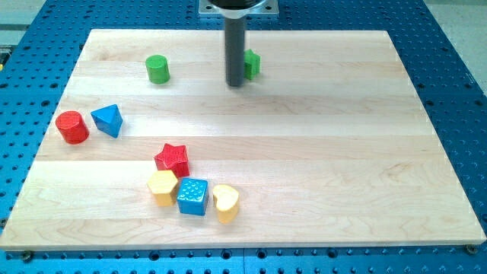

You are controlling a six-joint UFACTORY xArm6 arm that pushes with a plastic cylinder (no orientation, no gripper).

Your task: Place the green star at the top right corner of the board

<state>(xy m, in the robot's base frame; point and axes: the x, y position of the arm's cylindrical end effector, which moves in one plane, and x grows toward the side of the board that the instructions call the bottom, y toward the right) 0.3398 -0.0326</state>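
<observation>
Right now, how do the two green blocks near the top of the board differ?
The green cylinder stands in the open, round and fully visible, towards the view's left. The green star is partly hidden behind the rod, just to the view's right of my tip, so its shape is hard to make out. Both share the same green.

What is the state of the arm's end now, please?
No gripper: my tip holds nothing and sits against the left side of the green star, near the board's top.
</observation>
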